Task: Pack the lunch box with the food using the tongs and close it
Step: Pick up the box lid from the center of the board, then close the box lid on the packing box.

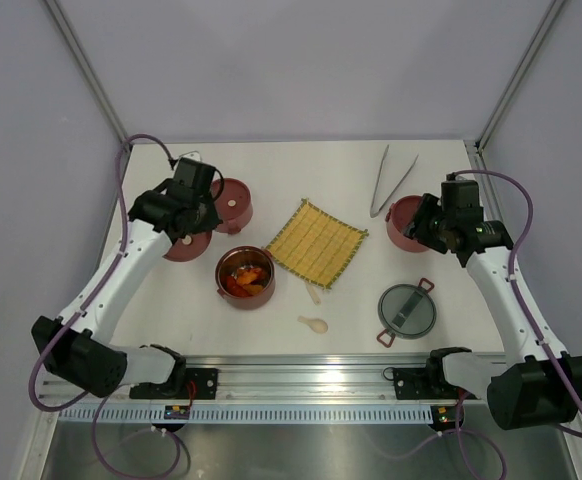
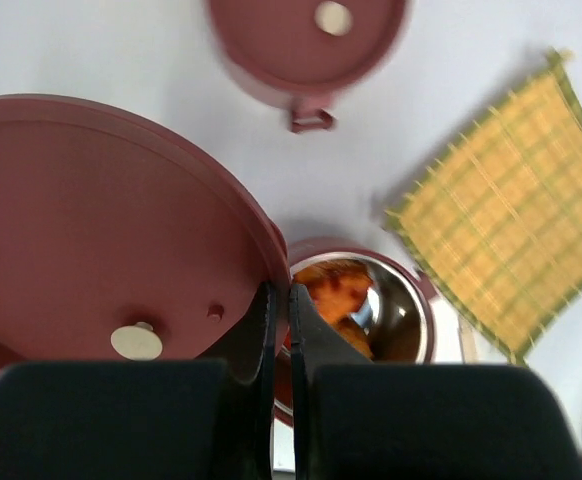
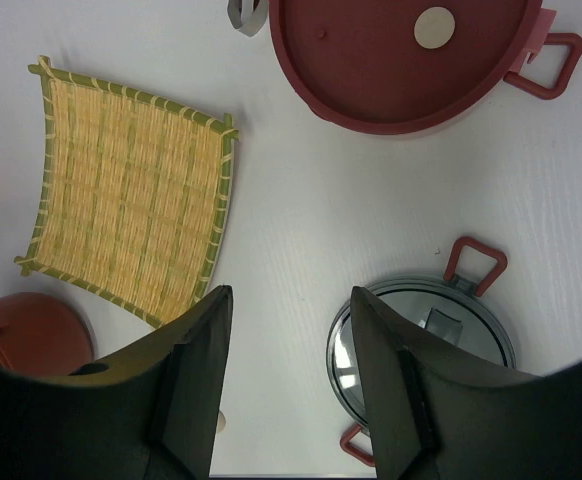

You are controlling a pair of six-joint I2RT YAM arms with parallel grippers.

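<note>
The left arm reaches from the near left corner of the table (image 1: 301,170) up along its left side. The left gripper (image 2: 279,295) is pressed together on the rim of a red disc lid (image 2: 101,230), just beside the open tier (image 2: 411,330) holding orange food (image 2: 336,290). The right arm bends up along the right edge. The right gripper (image 3: 291,300) hangs spread and empty over the red piece beside the tongs. The tongs (image 1: 381,182) lie flat near the far right corner, long axis near-to-far, joined end nearer, tips toward the far edge.

Yellow woven mat (image 1: 317,242) lying flat; cream spoon (image 1: 314,324) nearby, apart.
</note>
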